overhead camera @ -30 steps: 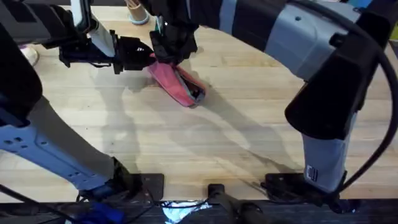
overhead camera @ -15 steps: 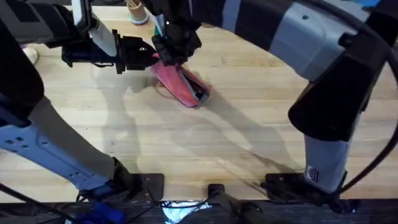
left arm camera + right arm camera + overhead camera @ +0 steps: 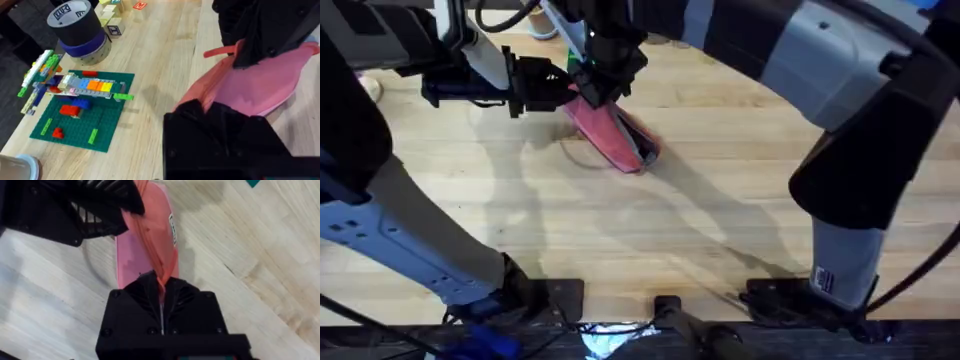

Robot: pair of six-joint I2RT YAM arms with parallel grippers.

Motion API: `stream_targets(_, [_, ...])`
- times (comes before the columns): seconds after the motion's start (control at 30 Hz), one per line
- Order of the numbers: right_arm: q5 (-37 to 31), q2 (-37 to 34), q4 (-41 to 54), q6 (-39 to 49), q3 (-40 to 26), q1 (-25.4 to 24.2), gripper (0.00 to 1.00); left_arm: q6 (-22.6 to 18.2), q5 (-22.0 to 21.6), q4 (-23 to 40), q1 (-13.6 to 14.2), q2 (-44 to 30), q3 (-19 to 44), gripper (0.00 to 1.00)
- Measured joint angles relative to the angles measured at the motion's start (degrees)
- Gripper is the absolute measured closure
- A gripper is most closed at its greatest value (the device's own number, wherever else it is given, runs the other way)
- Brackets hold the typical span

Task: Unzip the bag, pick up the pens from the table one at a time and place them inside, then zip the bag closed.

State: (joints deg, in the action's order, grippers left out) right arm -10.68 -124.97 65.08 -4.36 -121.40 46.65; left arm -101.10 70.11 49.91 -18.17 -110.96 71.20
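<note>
Both end effectors grip a pink bag near the bench's far edge.
Left end effector clenches one end; right end effector pinches its top fabric. The bag's contents are hidden.

We could not see the bag's far end behind the right gripper, nor any contents inside it.
</note>
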Motion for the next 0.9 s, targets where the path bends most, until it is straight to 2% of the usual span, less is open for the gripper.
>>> stream_targets(0.23, [-0.02, 0.00, 1.67, 3.07, -0.21, 0.00, 0.967, 0.01, 0.10, 0.32, 0.32, 0.00, 0.00, 0.958])
stream_targets(0.9, [-0.24, 0.86, 4.59, 4.02, -0.42, -0.20, 0.967, 0.03, 1.14, 0.79, 1.16, 0.00, -0.07, 0.959])
